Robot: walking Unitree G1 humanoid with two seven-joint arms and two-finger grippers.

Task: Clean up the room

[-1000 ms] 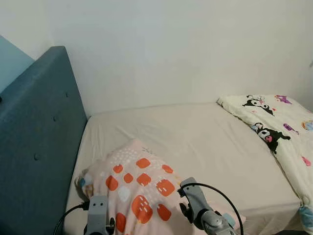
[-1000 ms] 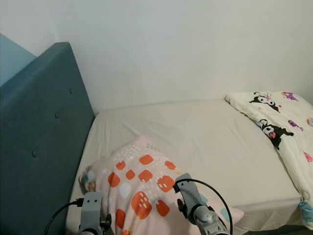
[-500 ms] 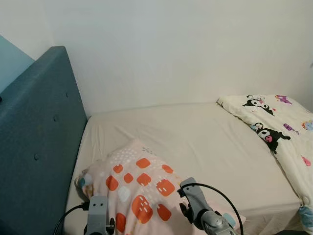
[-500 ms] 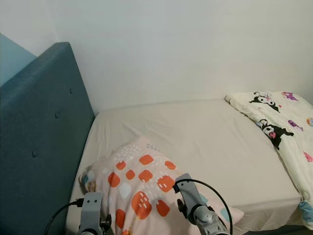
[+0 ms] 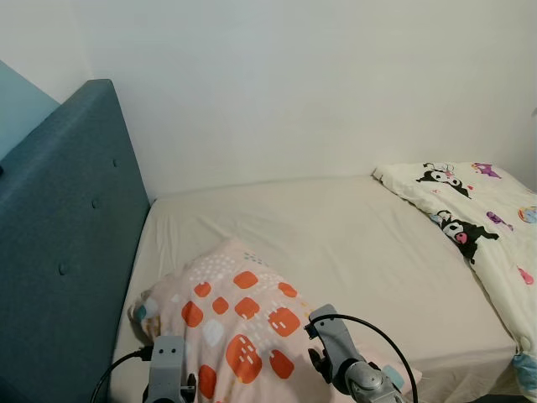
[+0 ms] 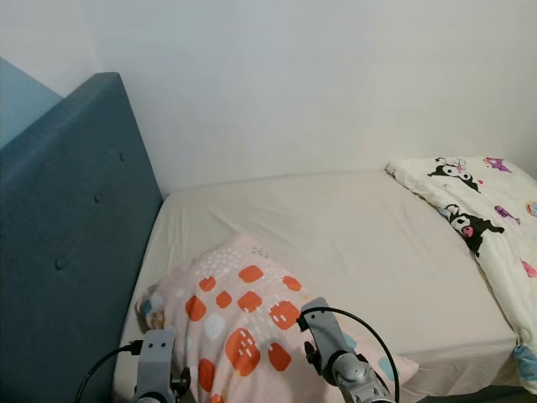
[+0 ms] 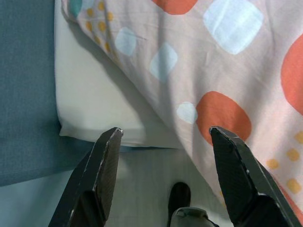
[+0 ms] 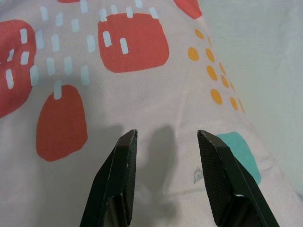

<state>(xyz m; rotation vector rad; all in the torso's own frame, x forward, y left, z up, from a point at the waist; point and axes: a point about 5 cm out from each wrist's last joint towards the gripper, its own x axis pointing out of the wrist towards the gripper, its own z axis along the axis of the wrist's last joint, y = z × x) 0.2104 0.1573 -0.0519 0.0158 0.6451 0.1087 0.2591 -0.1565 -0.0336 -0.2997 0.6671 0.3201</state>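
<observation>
Nothing has visibly moved since the earlier frames: our head view sits as it did, and both arms hold their places at the near edge of the bed [image 5: 336, 243].

We have the patterned pillow [image 5: 239, 315] at about 6 o'clock in the head view, lying crooked at the near left of the mattress, close to the blue headboard [image 5: 59, 243]. The cartoon blanket [image 5: 478, 222] is bunched at 3 o'clock, well apart from it.

Our left gripper [image 7: 163, 135] hangs over the pillow's near corner, fingers spread wide with nothing between them. Our right gripper [image 8: 165, 142] hovers just above the pillow's top, fingers also parted and empty (their shadows fall on the cloth).

We judge the risks to be these: the left fingers straddle the mattress edge, so closing could pinch only a thin fold that slips free. A grip on one side alone could let the pillow sag and slide to the floor [image 7: 142, 165].
</observation>
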